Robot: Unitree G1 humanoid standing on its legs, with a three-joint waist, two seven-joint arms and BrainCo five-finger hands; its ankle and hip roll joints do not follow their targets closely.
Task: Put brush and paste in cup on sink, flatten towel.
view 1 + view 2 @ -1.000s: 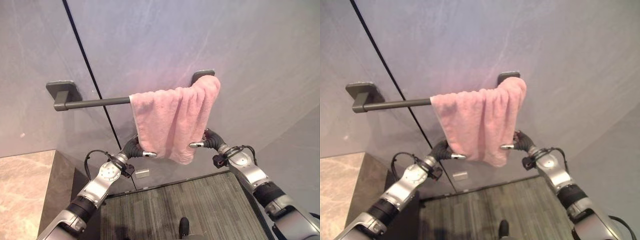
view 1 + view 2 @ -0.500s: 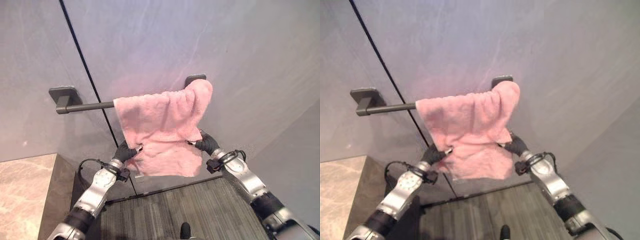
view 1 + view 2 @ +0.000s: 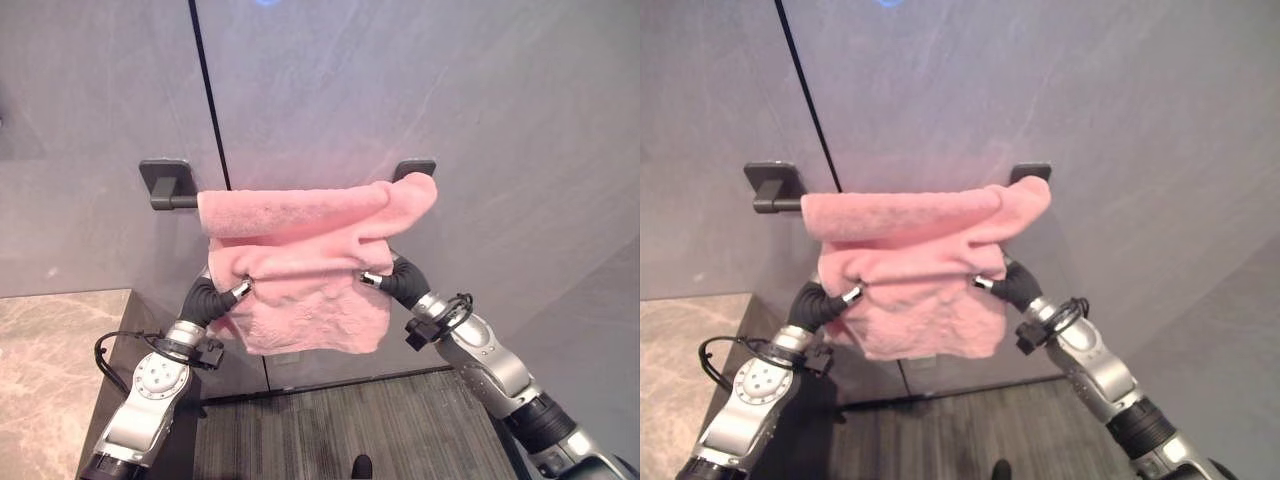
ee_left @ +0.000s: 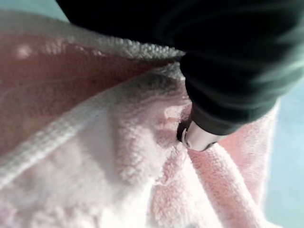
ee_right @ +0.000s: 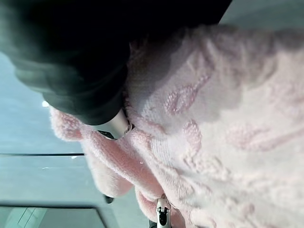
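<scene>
Towel [image 3: 300, 260]: bunched on rail [image 3: 172, 200]. My left hand [image 3: 212, 298] and right hand [image 3: 398, 282] each pinch an edge; best drawn apart evenly, then down.

Dark wall-mounted rail [image 3: 172, 199], grey wall [image 3: 500, 120], striped floor mat [image 3: 400, 430].

Towel [image 3: 300, 270] and rail [image 3: 175, 200] hug wall [image 3: 480, 120], seemingly leaving little room behind
</scene>
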